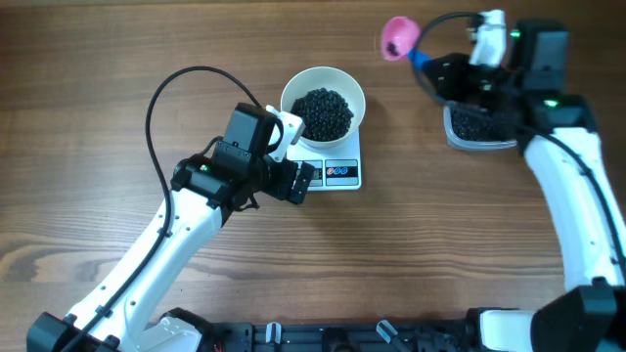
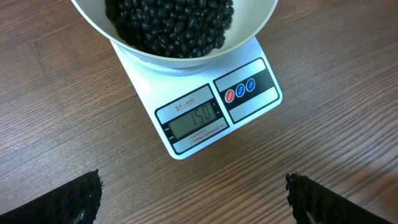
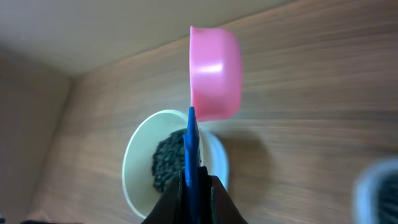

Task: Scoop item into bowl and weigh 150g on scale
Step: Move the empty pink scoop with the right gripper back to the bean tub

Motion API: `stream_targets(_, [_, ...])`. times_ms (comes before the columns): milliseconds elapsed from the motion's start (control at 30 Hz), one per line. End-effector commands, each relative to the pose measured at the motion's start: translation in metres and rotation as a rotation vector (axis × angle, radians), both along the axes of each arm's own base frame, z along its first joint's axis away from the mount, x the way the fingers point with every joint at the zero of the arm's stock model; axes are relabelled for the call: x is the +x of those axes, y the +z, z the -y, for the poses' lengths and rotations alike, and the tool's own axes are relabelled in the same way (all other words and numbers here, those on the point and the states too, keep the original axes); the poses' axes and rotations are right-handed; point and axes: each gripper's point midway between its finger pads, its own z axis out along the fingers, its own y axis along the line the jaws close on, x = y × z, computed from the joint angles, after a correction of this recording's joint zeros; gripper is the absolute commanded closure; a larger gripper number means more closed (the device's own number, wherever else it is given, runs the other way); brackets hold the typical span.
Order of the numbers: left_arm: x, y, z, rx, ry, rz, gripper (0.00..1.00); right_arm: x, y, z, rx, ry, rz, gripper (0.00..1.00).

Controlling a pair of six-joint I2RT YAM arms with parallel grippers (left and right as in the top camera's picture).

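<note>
Overhead: bowl (image 1: 323, 86) of black beans (image 1: 324, 112) sits on the scale (image 1: 342, 173) on the counter (image 1: 98, 98); left claw (image 1: 296, 166) is wide open just beside the scale's display end, and right claw (image 1: 430, 66), near the clear tub (image 1: 479, 135), pinches the pink scoop (image 1: 397, 37). Left wrist: display (image 2: 193, 121) reads 150, fingers (image 2: 74, 199) spread, touching nothing. Right wrist: claw clamped shut on the scoop's blue handle (image 3: 191, 149), bowl blurry behind.

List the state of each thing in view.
Round white bowl, on scale, holding beans.
Small black beans, heaped in bowl.
Flat white kitchen scale, on, reading 150.
Pink plastic scoop, held by its blue handle.
Clear plastic tub, holding beans.
Left gripper, open, empty.
Right gripper, shut on scoop handle.
</note>
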Motion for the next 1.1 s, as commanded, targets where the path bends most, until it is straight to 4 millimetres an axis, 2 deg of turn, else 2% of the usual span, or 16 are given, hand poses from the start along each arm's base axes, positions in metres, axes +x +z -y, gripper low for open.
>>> stream_targets(0, [0.003, 0.009, 0.002, -0.018, -0.009, 0.023, 0.0, -0.007, 0.017, 0.035, 0.021, -0.078, 0.02, 0.96])
stream_targets(267, [0.003, 0.009, 0.002, -0.018, -0.009, 0.023, 0.0, -0.031, -0.004, 0.117, 0.017, -0.268, -0.102, 0.95])
stream_targets(467, [0.003, 0.009, 0.002, -0.018, -0.009, 0.023, 0.0, -0.054, -0.02, 0.149, -0.011, -0.313, -0.176, 0.96])
stream_targets(533, [0.003, 0.009, 0.002, -0.018, -0.009, 0.023, 0.0, -0.059, -0.027, 0.152, 0.002, -0.326, -0.214, 0.96])
stream_targets(833, [0.003, 0.009, 0.002, -0.018, -0.009, 0.023, 0.0, -0.076, -0.069, 0.144, 0.069, -0.316, -0.426, 0.96])
stream_targets(1067, [0.003, 0.009, 0.002, -0.018, -0.009, 0.023, 0.0, -0.073, -0.091, 0.145, 0.092, -0.314, -0.493, 0.96])
